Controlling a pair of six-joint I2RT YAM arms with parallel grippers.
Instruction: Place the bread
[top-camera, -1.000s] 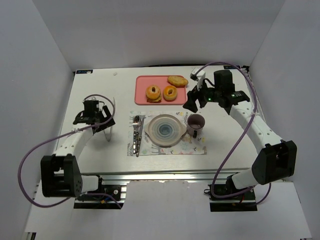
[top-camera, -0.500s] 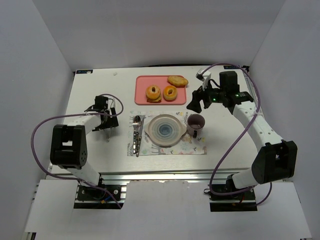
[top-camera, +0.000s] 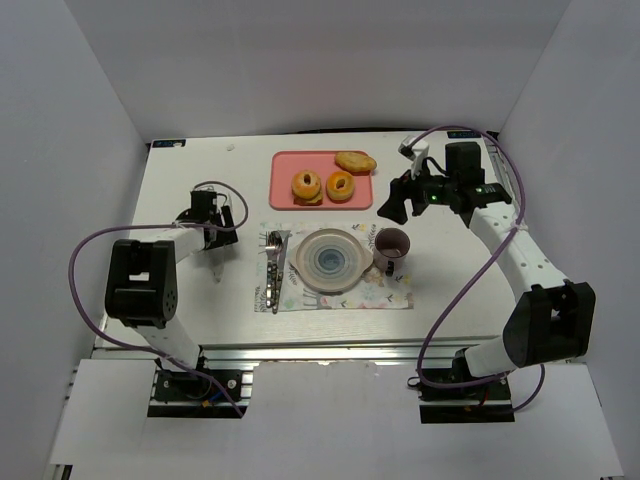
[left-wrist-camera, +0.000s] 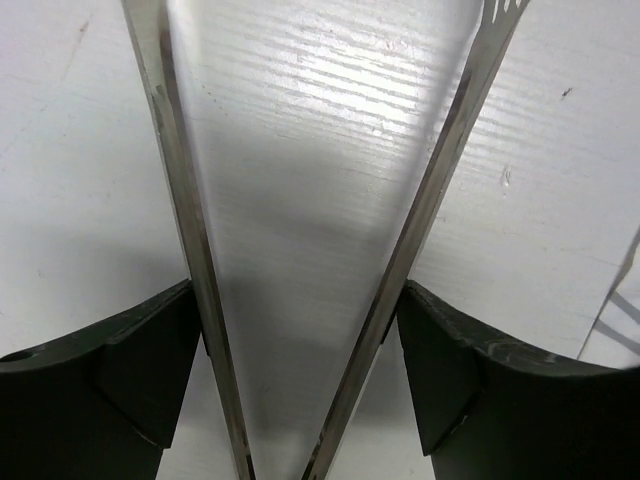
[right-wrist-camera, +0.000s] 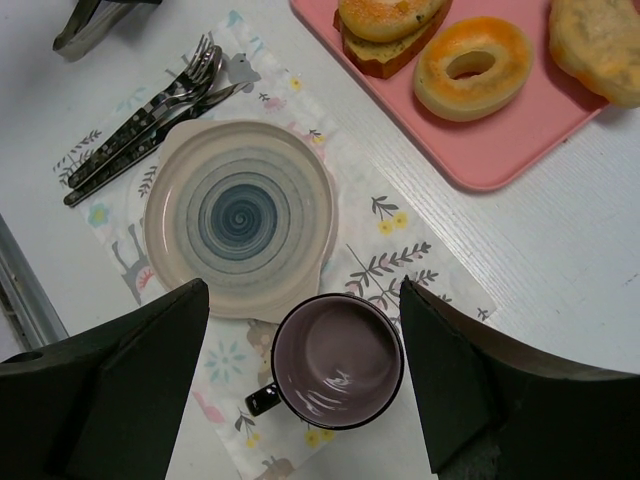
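— Where do we find the bread (top-camera: 355, 161)?
— We see it lying flat in the far right corner of the pink tray (top-camera: 285, 162), just beside the right-hand one of the two donuts (top-camera: 340, 186). Nothing grips it.
— And our right gripper (top-camera: 392, 207)?
— It hangs just off the tray's near right corner, above the table and near the mug (top-camera: 391, 246). From its wrist camera we look down between its fingers (right-wrist-camera: 130, 380). They are spread wide with nothing in them. Below them we see the mug and the plate (right-wrist-camera: 240, 215) on the patterned mat. The bread shows at the upper right edge of that view.
— The left gripper (top-camera: 212, 232)?
— It is well apart from the tray, over the left part of the table, left of the mat. In its wrist view the fingers press from outside on the two metal arms of the tongs (left-wrist-camera: 185, 200), so we take it as holding them. The tong arms fan apart over bare table.
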